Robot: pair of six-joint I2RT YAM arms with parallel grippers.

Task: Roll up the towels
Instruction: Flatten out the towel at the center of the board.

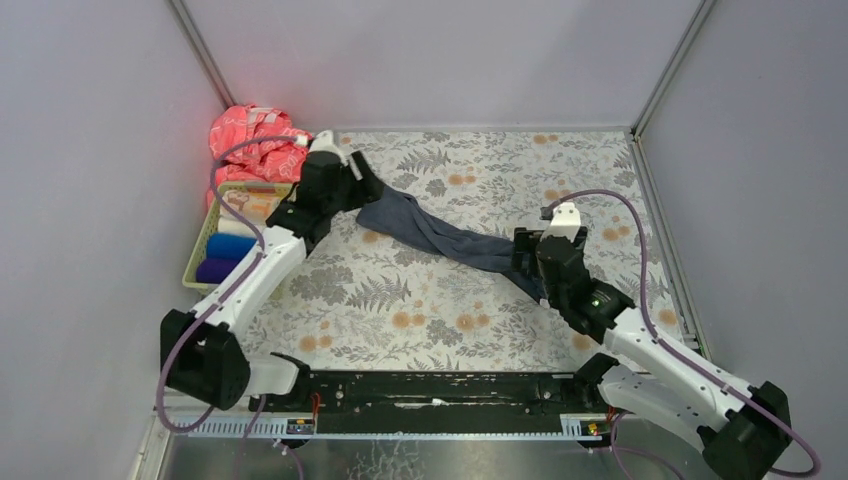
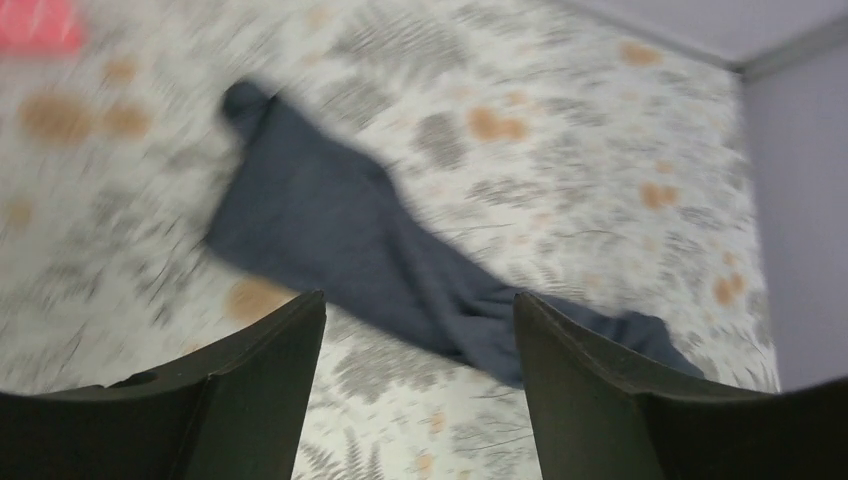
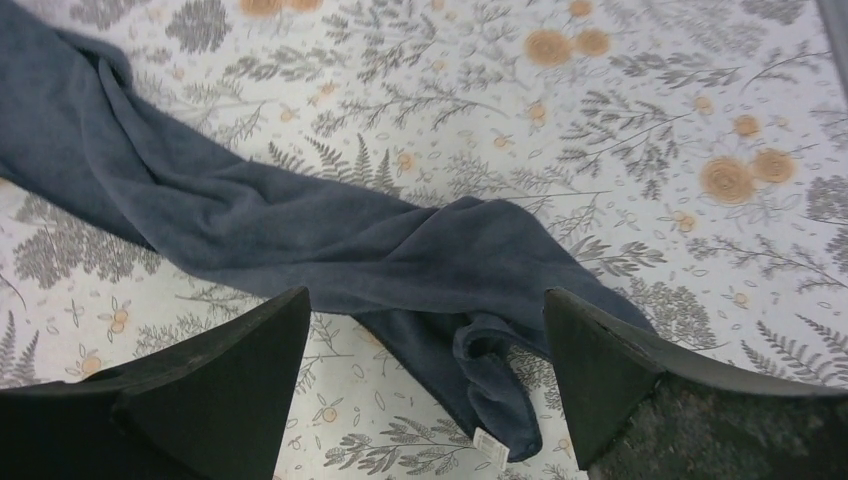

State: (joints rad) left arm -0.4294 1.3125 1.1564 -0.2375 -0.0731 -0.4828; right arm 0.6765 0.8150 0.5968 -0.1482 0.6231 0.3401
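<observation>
The dark grey-blue towel (image 1: 440, 238) lies bunched into a long, soft, rumpled rope, slanting across the fern-printed covering (image 1: 480, 320) from arm to arm. The left gripper (image 2: 420, 300) and right gripper (image 3: 424, 292) hover over it, jaws spread wide and grasping nothing.

- top view: high behind the arm bases, looks down on the whole table (image 1: 450, 300).
- left wrist: low, close, blurred, looks out past left fingers (image 2: 270, 370).
- right wrist: low, close, sharp, looks out past right fingers (image 3: 230, 380).
- all three share the towel (image 1: 440, 235).
</observation>
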